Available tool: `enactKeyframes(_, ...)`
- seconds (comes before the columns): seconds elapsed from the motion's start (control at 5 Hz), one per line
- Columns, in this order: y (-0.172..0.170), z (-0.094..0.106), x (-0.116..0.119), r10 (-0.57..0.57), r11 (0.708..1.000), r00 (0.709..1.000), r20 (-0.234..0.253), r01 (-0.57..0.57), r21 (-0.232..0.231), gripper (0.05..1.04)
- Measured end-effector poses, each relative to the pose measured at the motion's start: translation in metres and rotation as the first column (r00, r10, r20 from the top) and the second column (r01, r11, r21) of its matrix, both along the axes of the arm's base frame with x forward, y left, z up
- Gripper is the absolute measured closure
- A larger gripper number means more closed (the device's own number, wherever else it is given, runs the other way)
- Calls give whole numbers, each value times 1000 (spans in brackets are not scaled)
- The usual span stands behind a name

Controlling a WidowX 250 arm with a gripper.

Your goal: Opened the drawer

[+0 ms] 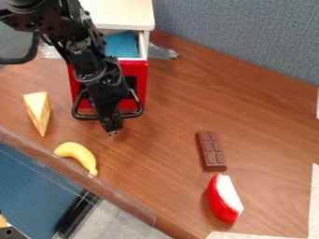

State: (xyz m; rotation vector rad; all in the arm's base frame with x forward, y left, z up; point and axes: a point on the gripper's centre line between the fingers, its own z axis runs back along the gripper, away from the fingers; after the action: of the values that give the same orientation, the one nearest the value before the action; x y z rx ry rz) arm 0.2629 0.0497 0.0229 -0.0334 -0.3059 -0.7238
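Note:
The gripper (112, 127) hangs in front of the drawer, at the middle of its black handle (133, 113), with its tip just past the handle's front edge. Whether it touches the handle I cannot tell. The drawer has a red front (141, 80) and stands open, pulled out from under the white-topped cabinet (121, 14). Blue material (122, 44) shows inside it, behind the front's upper edge. The arm covers the middle and left of the drawer front and part of the handle.
A cheese wedge (38, 111) lies left of the drawer, and a banana (78, 155) lies near the table's front edge (81, 175). Farther right are a chocolate bar (211, 150) and a red-and-white piece (222, 200). A grey partition (243, 37) stands behind the table.

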Motion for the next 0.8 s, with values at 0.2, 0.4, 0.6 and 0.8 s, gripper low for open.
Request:
enactKeyframes(0.2, 1, -1, -1, -6, 1000, 1000, 6, 6, 7, 926)
enactKeyframes(0.4, 0, -1, -3, -7, 1000, 1000, 10, 7, 8, 926)
enactKeyframes(0.6, -1, 0, -4, -10, 1000, 1000, 12, 10, 11, 926)
enactKeyframes(0.8, -3, -1, -6, -18, 1000, 1000, 6, 18, 12, 926)
